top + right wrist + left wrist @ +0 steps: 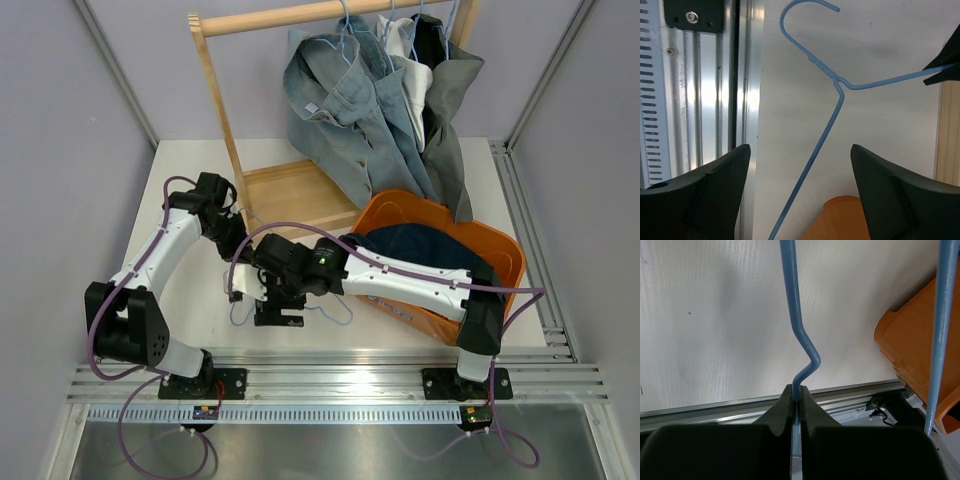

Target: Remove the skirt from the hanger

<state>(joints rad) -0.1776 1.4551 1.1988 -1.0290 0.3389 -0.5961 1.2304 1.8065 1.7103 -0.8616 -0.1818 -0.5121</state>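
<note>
The left claw (796,390) pinches the bare wire hanger (791,300) to steady it. The right claw (800,150) hangs spread and empty, since the navy skirt (425,245) already lies in the orange bin (408,203).

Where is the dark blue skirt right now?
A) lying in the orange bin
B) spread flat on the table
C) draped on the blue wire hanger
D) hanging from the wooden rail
A: the skirt lies bunched inside the orange bin, and the hanger shows only bare wire.
</note>
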